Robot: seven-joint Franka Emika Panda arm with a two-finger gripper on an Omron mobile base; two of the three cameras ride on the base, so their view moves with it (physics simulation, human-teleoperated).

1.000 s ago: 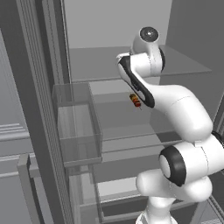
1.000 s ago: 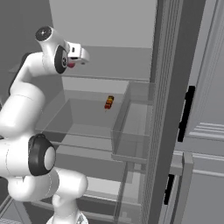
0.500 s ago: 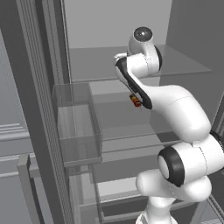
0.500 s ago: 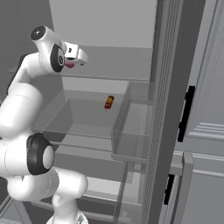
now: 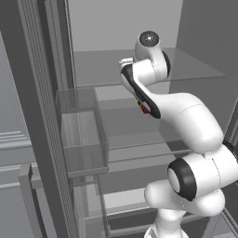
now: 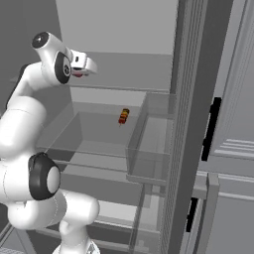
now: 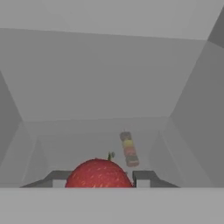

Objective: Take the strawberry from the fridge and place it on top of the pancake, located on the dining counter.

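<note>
**One strawberry clamped in the end effector, inside the fridge**

Counted: one strawberry (image 7: 99, 173), one banded skewer-like item (image 7: 129, 149), one end effector (image 7: 99, 178). No brand, label or writing readable anywhere.

In the hand view, seen seated between the two dark fingertips (image 7: 143, 177), red and seeded, with both tips closed against its sides. Held up at the level of the upper glass shelf (image 5: 195, 65) of the fridge (image 6: 119, 30), near the arm's white wrist in the right base view, where only a sliver of red showed (image 6: 78, 75).

Lay alone on the lower shelf (image 6: 94, 126): the banded item (image 6: 123, 116), orange-red, yellow and dark, well apart from the end effector and below it.

Hung on the open door beside that shelf: one clear bin (image 5: 86, 144), holding nothing visible.
</note>
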